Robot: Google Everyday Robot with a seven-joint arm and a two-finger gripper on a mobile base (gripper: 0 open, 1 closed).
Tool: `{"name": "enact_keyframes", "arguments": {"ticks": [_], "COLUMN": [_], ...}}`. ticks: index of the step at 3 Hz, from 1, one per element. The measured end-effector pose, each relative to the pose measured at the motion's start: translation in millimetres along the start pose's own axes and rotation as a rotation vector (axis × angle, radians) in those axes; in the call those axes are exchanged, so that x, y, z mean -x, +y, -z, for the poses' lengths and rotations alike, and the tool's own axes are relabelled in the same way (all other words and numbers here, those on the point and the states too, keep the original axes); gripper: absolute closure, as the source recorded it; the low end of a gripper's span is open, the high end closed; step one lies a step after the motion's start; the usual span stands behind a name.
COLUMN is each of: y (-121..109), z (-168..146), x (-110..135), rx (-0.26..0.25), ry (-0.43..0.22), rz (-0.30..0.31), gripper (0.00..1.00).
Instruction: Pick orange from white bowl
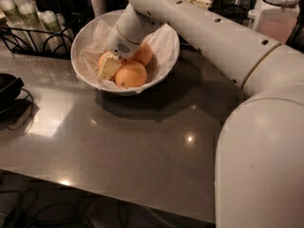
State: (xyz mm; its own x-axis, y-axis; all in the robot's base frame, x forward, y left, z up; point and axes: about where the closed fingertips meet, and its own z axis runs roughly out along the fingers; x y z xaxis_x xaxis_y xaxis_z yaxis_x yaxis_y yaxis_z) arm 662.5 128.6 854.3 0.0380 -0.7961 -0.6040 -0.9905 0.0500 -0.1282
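- Where the task stands is judged to be the grasping step: the claw (110, 68) is lowered inside the white bowl (77, 70), among the fruit.
- Claw: set against the left side of the front orange (131, 75) and partly hiding a 2nd orange (104, 58); whether it is released or clenched cannot be told.
- Oranges: 3 are counted; the 3rd orange (142, 54) lies behind, beside the wrist. All 3 are in the bowl, on crinkled white paper (164, 38).
- White bowl: stood upright on the grey bench (118, 141), towards its far edge.
- Arm (204, 27): reached in from the right, over the bowl's rim.
- Next move, as judged: a firm hold on 1 orange is to be secured, then a straight lift clear of the rim is called for, so that paper and neighbouring fruit are not dragged.
- Elsewhere: a wire rack (28, 32) behind the bowl at the left; a lidded jar (280, 8) at the far right.
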Motion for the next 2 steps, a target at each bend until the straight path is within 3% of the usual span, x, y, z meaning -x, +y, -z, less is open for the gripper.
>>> {"name": "enact_keyframes", "arguments": {"ticks": [2], "y": [0.8], "z": [1.3], "x": [4.1], "rx": [0.007], "ry": [-0.027], "rz": [0.008], "gripper": [0.89]}}
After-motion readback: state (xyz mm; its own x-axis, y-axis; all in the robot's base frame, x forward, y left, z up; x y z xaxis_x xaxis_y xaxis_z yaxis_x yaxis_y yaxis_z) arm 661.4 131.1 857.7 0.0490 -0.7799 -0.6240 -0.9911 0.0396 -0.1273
